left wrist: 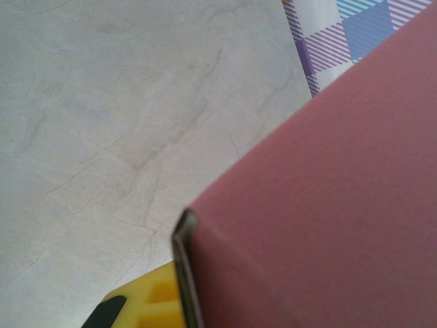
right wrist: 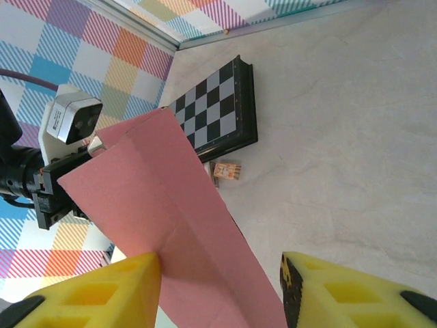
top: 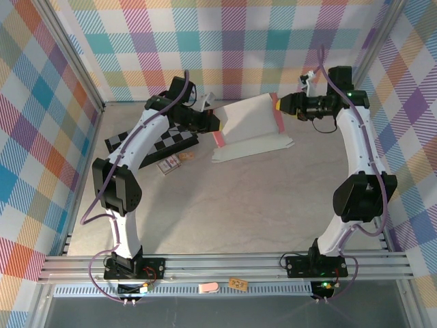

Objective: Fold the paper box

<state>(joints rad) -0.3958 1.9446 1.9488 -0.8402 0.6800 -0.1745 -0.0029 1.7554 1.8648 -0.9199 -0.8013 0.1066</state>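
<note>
Right tool [right wrist: 220,265]: half-open astride pink paper box [right wrist: 171,205]; grip uncertain. Left tool [top: 210,121]: clamped on its left edge. Box held up over far worktop [top: 239,205]. I judge it light, floppy; pinch flap edges.

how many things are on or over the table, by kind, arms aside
box: 1
board: 1
small items: 2
total: 4
</note>
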